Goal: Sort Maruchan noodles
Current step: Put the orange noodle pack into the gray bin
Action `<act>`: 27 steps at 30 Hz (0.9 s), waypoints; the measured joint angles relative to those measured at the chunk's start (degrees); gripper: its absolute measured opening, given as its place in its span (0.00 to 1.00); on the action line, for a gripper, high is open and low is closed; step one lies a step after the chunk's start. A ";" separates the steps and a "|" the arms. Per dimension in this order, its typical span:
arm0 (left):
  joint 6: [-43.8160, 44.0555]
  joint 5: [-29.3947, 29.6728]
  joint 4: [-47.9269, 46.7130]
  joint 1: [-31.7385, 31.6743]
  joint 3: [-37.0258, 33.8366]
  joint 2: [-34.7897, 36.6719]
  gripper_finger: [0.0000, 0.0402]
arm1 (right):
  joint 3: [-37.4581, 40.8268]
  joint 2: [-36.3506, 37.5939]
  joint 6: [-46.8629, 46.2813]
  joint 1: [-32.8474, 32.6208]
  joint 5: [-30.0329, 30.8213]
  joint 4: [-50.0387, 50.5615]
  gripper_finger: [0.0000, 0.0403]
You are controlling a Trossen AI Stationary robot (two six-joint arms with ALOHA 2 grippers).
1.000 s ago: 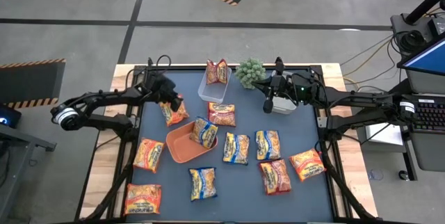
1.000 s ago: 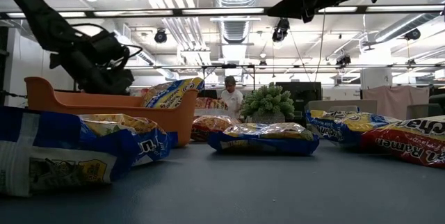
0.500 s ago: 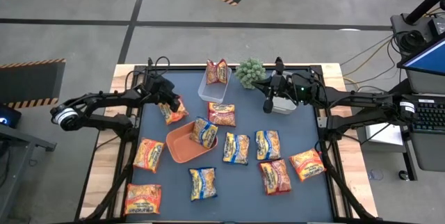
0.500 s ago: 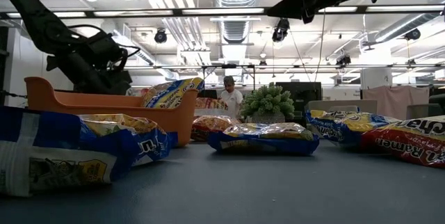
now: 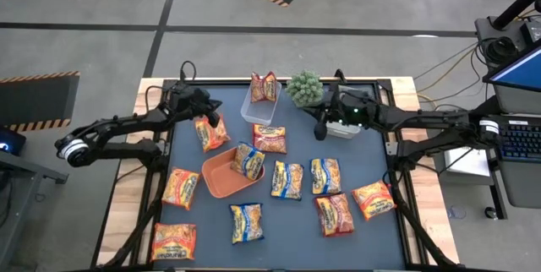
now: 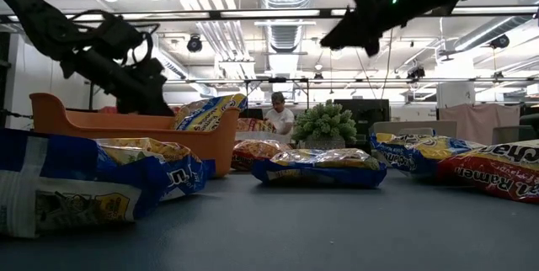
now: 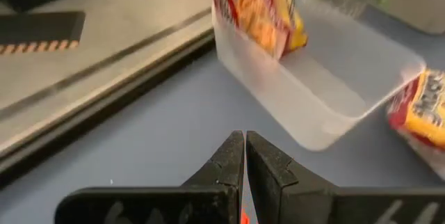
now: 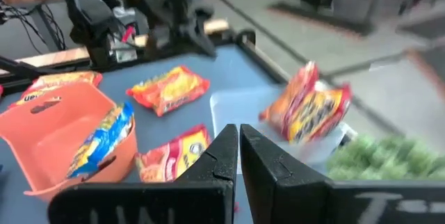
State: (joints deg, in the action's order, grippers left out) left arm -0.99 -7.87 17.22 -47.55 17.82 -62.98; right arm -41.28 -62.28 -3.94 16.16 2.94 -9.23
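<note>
Risk sits with our left gripper [image 5: 209, 118]: its fingers are pressed together, seemingly empty, beside a red-orange packet [image 5: 211, 133], so it may lift nothing. Our right gripper [image 5: 319, 122] is moving, fingers together.

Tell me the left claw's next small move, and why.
Probably open the left claw and bring it down to the red-orange packet: it is shut, seemingly empty, and the clear tub already holds a similar packet. The right claw is moving near the plant.
</note>
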 joint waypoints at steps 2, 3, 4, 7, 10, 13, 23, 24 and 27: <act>0.00 -0.38 -0.10 0.13 0.00 1.29 0.00 | 0.00 -2.38 -2.64 0.00 0.00 0.02 0.02; 0.00 -1.18 -0.46 0.23 0.00 1.92 0.00 | -0.06 -3.62 -3.65 0.00 0.00 0.06 0.02; 0.00 -2.77 -1.08 0.33 0.00 2.55 0.00 | -0.27 -4.92 -4.71 0.00 0.00 0.22 0.02; 0.87 -9.64 -4.05 0.90 0.00 4.80 0.00 | -1.82 -8.61 -7.02 0.00 0.00 0.14 0.02; 3.30 -14.17 -9.33 1.90 0.00 7.71 0.00 | -4.71 -12.18 -7.49 0.00 -0.04 0.06 0.02; 4.88 -15.60 -16.42 4.00 0.00 11.11 0.00 | -9.11 -15.69 -6.25 0.00 -0.53 1.15 0.02; 13.44 -4.83 -34.85 11.25 -0.42 16.59 0.00 | -28.93 -27.56 2.31 -0.06 -0.59 19.28 0.02; 14.01 -2.20 -35.11 11.55 -0.42 16.12 0.00 | -30.11 -28.30 2.76 -0.11 -0.59 20.32 0.02; 15.52 2.17 -35.51 11.63 -0.50 13.90 0.00 | -32.77 -30.17 3.60 -0.17 -0.79 23.51 0.02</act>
State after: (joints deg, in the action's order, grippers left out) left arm 14.52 -5.69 -18.28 -35.92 17.32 -49.08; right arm -74.04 -92.45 -0.35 15.99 2.15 14.27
